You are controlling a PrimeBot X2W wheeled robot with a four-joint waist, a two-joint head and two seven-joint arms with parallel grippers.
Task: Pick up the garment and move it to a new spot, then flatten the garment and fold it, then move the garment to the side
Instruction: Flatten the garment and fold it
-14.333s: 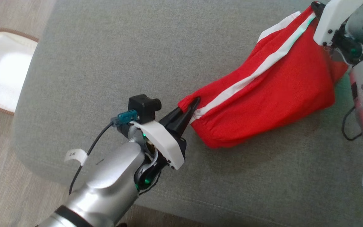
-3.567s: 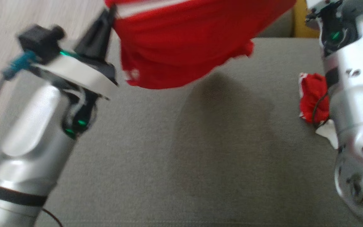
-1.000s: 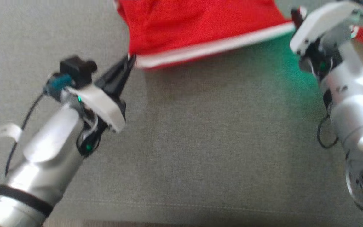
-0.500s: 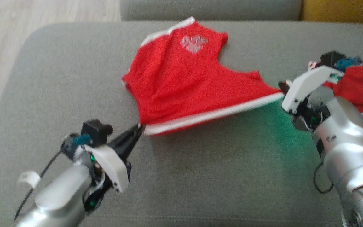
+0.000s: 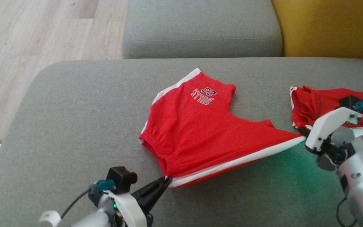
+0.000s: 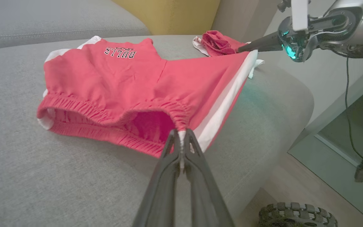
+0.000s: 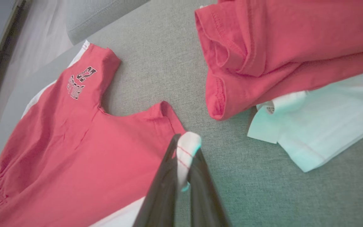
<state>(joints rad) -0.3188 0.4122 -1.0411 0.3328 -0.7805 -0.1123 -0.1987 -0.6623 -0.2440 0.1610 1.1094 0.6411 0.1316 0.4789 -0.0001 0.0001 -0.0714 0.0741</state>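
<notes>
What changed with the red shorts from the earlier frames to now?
The red shorts, earlier hanging in the air between the arms, have been lowered and now lie spread on the grey cushion. The left gripper and right gripper are now shut on the two ends of the striped edge.

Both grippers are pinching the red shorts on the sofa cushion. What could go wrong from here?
1. The left gripper and right gripper each pinch only a corner of the shorts; pulling them taut could slip one corner free.
2. The waistband gapes and bunches near the left grip, so releasing now may leave wrinkles.
3. The right gripper is close to another red garment and a white cloth; sweeping that way might drag them.
</notes>
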